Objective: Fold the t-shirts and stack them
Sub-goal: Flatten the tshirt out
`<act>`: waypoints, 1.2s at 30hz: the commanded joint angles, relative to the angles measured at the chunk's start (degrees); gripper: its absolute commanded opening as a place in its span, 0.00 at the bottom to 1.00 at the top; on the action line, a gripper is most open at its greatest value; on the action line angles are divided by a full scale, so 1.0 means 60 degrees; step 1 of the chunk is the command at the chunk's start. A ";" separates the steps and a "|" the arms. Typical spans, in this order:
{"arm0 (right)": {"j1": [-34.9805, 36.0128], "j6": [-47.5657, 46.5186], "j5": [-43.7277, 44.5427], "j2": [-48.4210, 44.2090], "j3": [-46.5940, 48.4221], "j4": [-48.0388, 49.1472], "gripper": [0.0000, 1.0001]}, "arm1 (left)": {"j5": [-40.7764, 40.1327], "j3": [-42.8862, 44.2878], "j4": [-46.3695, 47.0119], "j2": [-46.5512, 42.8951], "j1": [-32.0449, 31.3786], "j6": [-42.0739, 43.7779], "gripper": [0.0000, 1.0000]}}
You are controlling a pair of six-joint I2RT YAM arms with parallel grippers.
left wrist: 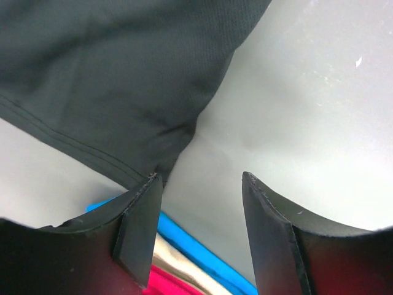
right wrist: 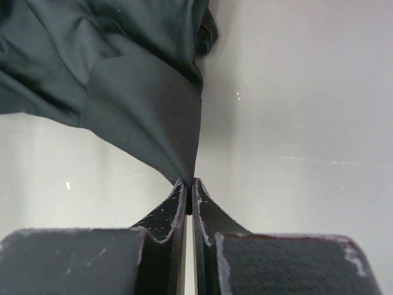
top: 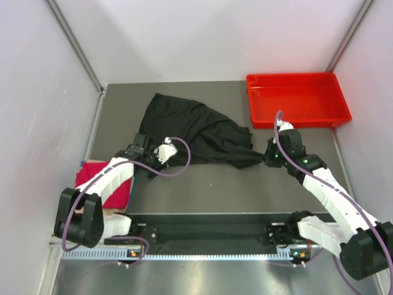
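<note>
From above: spreading the black shirt (top: 196, 129), bunched on desk (top: 215, 184) left of tray (top: 301, 101), red shirt (top: 86, 174) farther left, open desk on tray's near side. Left wrist: left pincer (left wrist: 199, 178) open at the hem, probably needing to close there; blue shirt (left wrist: 190, 241) beneath. Right wrist: right pincer (right wrist: 189, 183) clamped on the black shirt corner.

The right tool (right wrist: 189, 184) has its two fingers pressed together, pinching a stitched edge of the black t-shirt (right wrist: 123, 80) at their tips. It may be a hem, but the view is too close to say. From there the cloth spreads up and left in rumpled folds over the pale grey surface (right wrist: 295, 123).
</note>
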 commanded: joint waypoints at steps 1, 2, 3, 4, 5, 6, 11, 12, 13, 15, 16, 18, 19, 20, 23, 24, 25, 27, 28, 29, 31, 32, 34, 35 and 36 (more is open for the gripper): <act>-0.0252 -0.0330 0.0086 -0.0025 0.0558 -0.0152 0.00 | -0.0983 -0.0116 0.0828 -0.0457 -0.0231 0.0218 0.60; -0.0412 -0.0389 0.0087 -0.0069 0.0588 -0.0152 0.00 | -0.1086 -0.0174 0.0945 -0.0443 -0.0217 0.0466 0.60; -0.0486 -0.0418 0.0029 -0.0098 0.0646 -0.0167 0.00 | -0.1812 -0.0247 0.1251 -0.0298 -0.0202 0.0613 0.61; -0.0530 -0.0419 -0.0015 -0.0099 0.0647 -0.0167 0.00 | -0.2080 -0.0291 0.1355 -0.0151 -0.0173 0.0716 0.61; -0.0574 -0.0448 -0.0074 -0.0128 0.0676 -0.0181 0.00 | -0.2185 -0.0234 0.1385 0.0039 -0.0042 0.0819 0.62; -0.0575 -0.0448 -0.0089 -0.0143 0.0705 -0.0153 0.00 | -0.2113 -0.0132 0.1313 0.0461 0.0032 0.0834 0.62; -0.0648 -0.0565 -0.0075 -0.0069 0.0735 -0.0181 0.00 | -0.1922 0.0265 0.1093 0.1533 0.0150 0.0878 0.59; -0.0662 -0.0594 -0.0074 -0.0069 0.0720 -0.0182 0.00 | -0.1806 0.0323 0.0977 0.1738 0.0164 0.0864 0.55; -0.0677 -0.0566 -0.0089 -0.0127 0.0705 -0.0196 0.00 | -0.1297 0.0425 0.0540 0.1783 0.0164 0.0820 0.52; -0.0736 -0.0624 -0.0089 -0.0186 0.0720 -0.0225 0.00 | -0.0621 0.0411 0.0244 0.1770 0.0164 0.0805 0.45; -0.0765 -0.0638 -0.0075 -0.0245 0.0720 -0.0254 0.00 | -0.0444 0.0324 0.0185 0.1784 0.0135 0.0762 0.27; -0.0853 -0.0638 -0.0089 -0.0333 0.0822 -0.0327 0.00 | -0.0661 0.0250 0.0286 0.1842 0.0150 0.0630 0.03; -0.0882 -0.0638 -0.0075 -0.0420 0.0909 -0.0371 0.00 | -0.0909 0.0236 0.0287 0.1828 0.0150 0.0455 0.00; -0.0897 -0.0682 -0.0089 -0.0479 0.1012 -0.0430 0.00 | -0.1013 0.0293 0.0113 0.1668 0.0164 0.0367 0.00; -0.0883 -0.0668 -0.0075 -0.0918 0.1597 -0.0795 0.00 | -0.1087 0.0819 -0.0617 0.0677 0.0354 -0.0161 0.00; -0.0897 -0.0668 -0.0089 -0.1035 0.2005 -0.0884 0.00 | -0.1087 0.1300 -0.0926 0.0308 0.0456 -0.0249 0.00; -0.0897 -0.0697 -0.0089 -0.1326 0.2226 -0.0972 0.00 | -0.1087 0.1566 -0.1161 -0.0058 0.0631 -0.0467 0.00; -0.0897 -0.0711 -0.0074 -0.1621 0.2912 -0.1264 0.00 | -0.1435 0.2543 -0.2021 -0.1084 0.0735 -0.0644 0.00; -0.0897 -0.0755 -0.0074 -0.1941 0.3149 -0.1352 0.00 | -0.1569 0.2999 -0.2376 -0.1290 0.0794 -0.0950 0.00; -0.0897 -0.0756 -0.0060 -0.2075 0.3398 -0.1498 0.00 | -0.1701 0.3511 -0.2872 -0.1423 0.0852 -0.1141 0.00; -0.0897 -0.0843 -0.0074 -0.2499 0.4116 -0.1646 0.00 | -0.1819 0.4919 -0.3273 -0.1526 0.0970 -0.1290 0.00; -0.0883 -0.0887 -0.0074 -0.2632 0.4669 -0.1849 0.00 | -0.1819 0.5372 -0.3273 -0.1672 0.0985 -0.1290 0.00; -0.0897 -0.1004 -0.0045 -0.2866 0.5243 -0.2026 0.00 | -0.1819 0.6866 -0.3273 -0.1746 0.0985 -0.1290 0.00; -0.0897 -0.1034 -0.0045 -0.2911 0.5493 -0.2230 0.00 | -0.1819 0.7379 -0.3273 -0.1761 0.0999 -0.1290 0.00; -0.0897 -0.1077 -0.0045 -0.2955 0.6046 -0.2334 0.00 | -0.1819 0.8326 -0.3273 -0.1790 0.0999 -0.1290 0.00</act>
